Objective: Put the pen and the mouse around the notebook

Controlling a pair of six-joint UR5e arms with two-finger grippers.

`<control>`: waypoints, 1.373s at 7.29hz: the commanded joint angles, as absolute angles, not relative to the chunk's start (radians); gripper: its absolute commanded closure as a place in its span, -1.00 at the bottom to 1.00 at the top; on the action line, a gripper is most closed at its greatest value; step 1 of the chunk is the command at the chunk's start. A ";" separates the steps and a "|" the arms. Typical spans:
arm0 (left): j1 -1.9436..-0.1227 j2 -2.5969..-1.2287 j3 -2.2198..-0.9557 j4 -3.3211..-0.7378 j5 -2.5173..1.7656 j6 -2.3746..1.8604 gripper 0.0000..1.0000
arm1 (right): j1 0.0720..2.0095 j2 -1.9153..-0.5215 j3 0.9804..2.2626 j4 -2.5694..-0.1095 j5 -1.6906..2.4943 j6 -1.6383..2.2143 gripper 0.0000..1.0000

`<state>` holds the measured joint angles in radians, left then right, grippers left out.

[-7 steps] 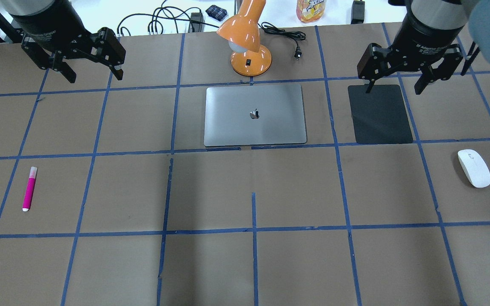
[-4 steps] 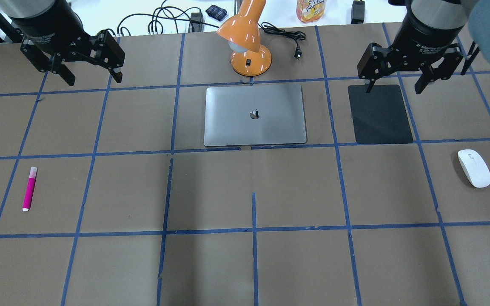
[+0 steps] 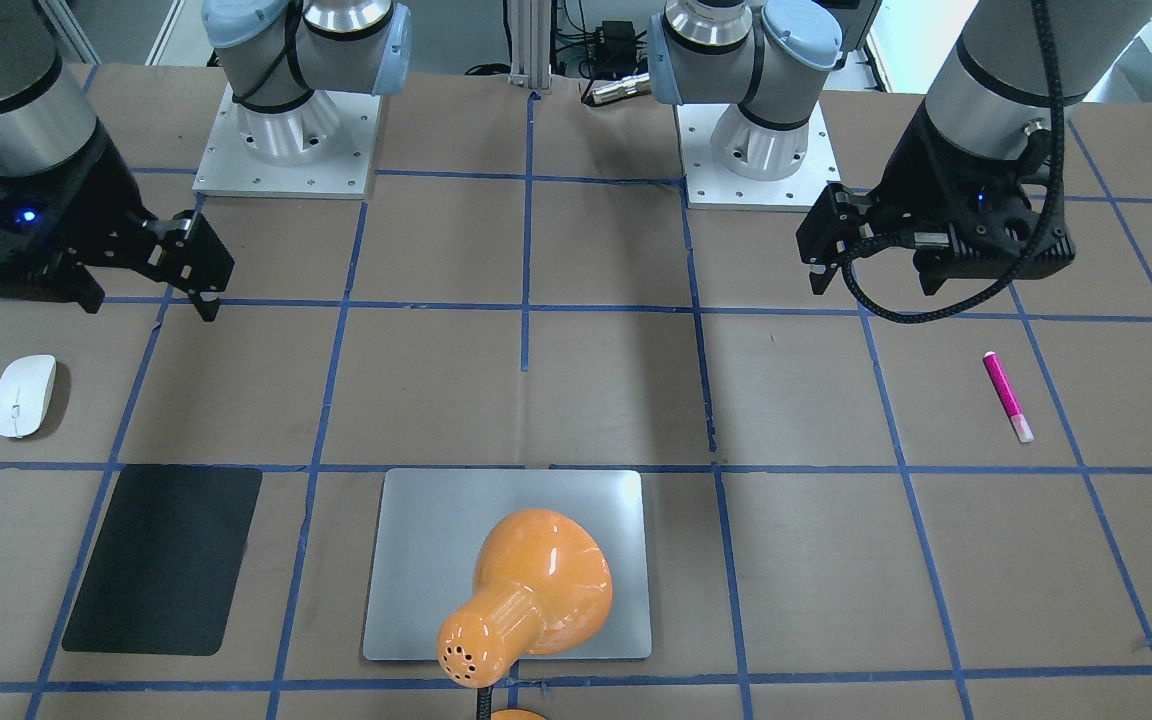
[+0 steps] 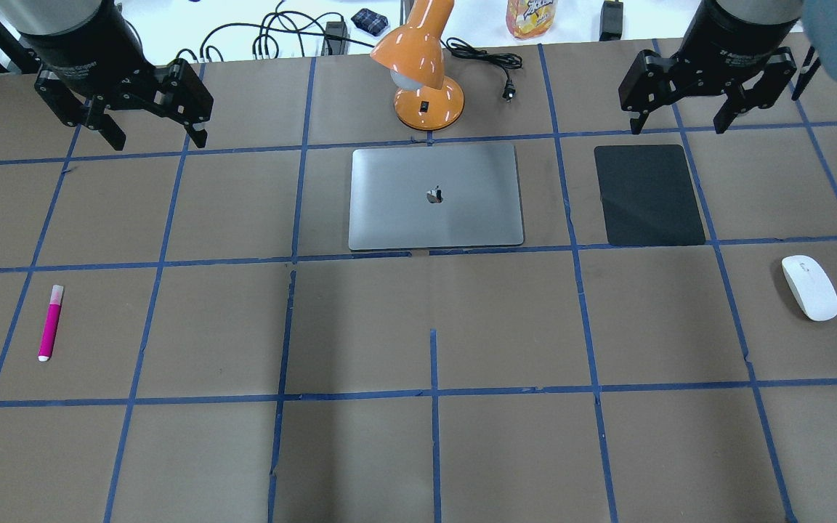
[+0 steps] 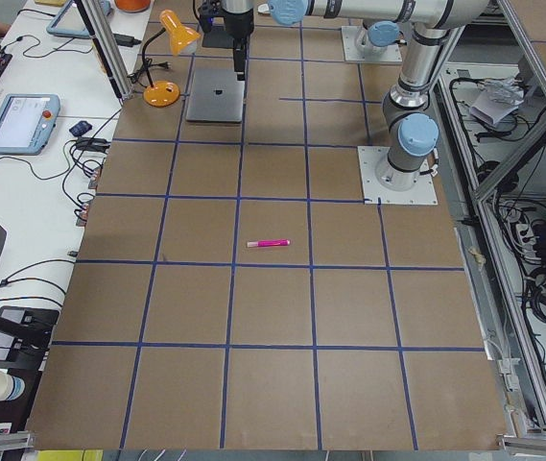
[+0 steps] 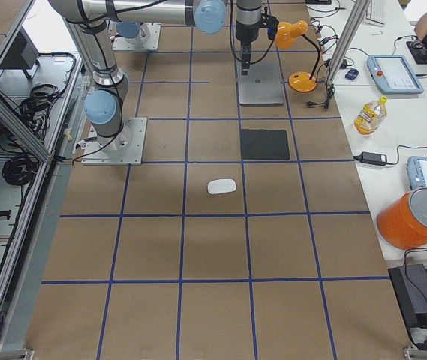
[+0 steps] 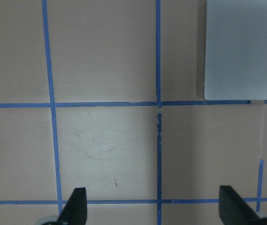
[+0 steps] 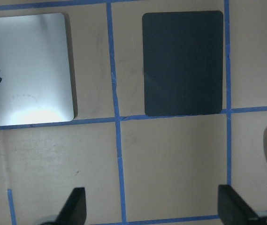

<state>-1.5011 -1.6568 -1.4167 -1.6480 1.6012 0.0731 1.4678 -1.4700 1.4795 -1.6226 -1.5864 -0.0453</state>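
Many blue tape lines [image 4: 433, 393] grid the brown table [image 4: 513, 327] under the notebook [image 4: 436, 196].

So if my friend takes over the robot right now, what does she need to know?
Left gripper: open, empty, up above the table's far left.
Right gripper: open, empty, above the table just in front of the black mat.
Notebook: flat in the middle, in front of the orange lamp.
Pen: lying far out on the left side, apart from the notebook.
Mouse: far out on the right side, past the black mat.
Done: nothing placed yet.
Left: pick up the pen and the mouse and set each beside the notebook.
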 commanded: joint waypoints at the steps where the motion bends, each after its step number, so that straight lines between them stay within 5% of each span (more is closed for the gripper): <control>1: -1.468 -1.657 -1.434 -1.638 1.615 0.092 -1.00 | 1.314 -1.393 1.448 -1.621 -1.586 -0.186 -1.00; 4: -1.103 -1.687 -1.602 -1.582 1.608 0.164 -1.00 | 1.101 -1.388 1.581 -1.696 -1.589 -0.426 -1.00; 8: -0.867 -1.856 -1.811 -1.133 1.617 0.444 -1.00 | 0.860 -1.388 1.886 -2.041 -1.575 -0.639 -1.00; 10: -0.815 -1.932 -1.859 -0.981 1.609 0.561 -1.00 | 0.836 -1.323 1.933 -2.200 -1.574 -0.740 -1.00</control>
